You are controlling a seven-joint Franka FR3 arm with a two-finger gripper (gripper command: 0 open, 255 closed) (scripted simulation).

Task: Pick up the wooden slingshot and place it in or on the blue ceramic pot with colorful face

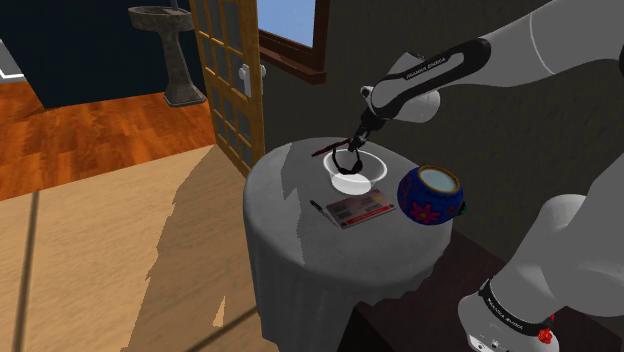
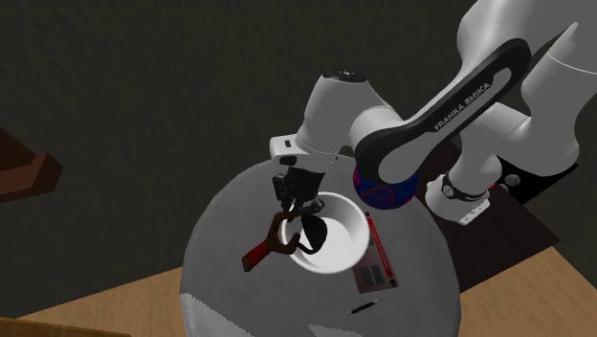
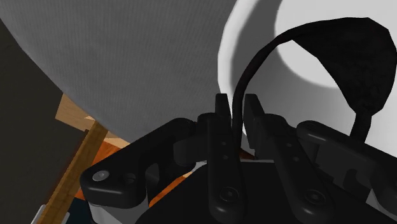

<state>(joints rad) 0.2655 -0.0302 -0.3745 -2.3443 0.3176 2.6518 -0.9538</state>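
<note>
Two black fingers of the gripper (image 3: 236, 103) stand nearly together in the wrist view, clamped on a thin black band (image 3: 243, 79) that loops up to a dark pouch (image 3: 347, 57). So we judge the hand to be gripping the slingshot (image 2: 277, 237) by its band rather than by the wood. In the second exterior view the brown fork hangs just under the gripper (image 2: 295, 196). Its handle slants toward the lower left of the frame and ends in a red tip, and the band droops over the white bowl (image 2: 349, 244). It looks lifted off the grey-draped round table (image 1: 280, 200), though we cannot be sure the tip is free of the cloth. In the shoulder view the gripper (image 1: 352, 140) holds the slingshot (image 1: 330, 152) over the bowl's (image 1: 372, 178) far rim. The blue pot with its colourful face (image 1: 430, 195) stands to the right and slightly lower in the frame, just beyond the bowl, with its mouth open upward. We think the carry has to run that way, across the bowl. Because the handle trails to the opposite side, the hand must pass beyond the pot's mouth, or the wood may catch the rim. In the second exterior view the pot (image 2: 383, 194) peeks out from under the arm's dark link. That link reads "FRANKA EMIKA", and the same words appear on the base. A red-and-grey card (image 1: 357, 210) and a pen (image 1: 320, 208) lie nearer the table's front edge, and we cannot read the card's print.
</note>
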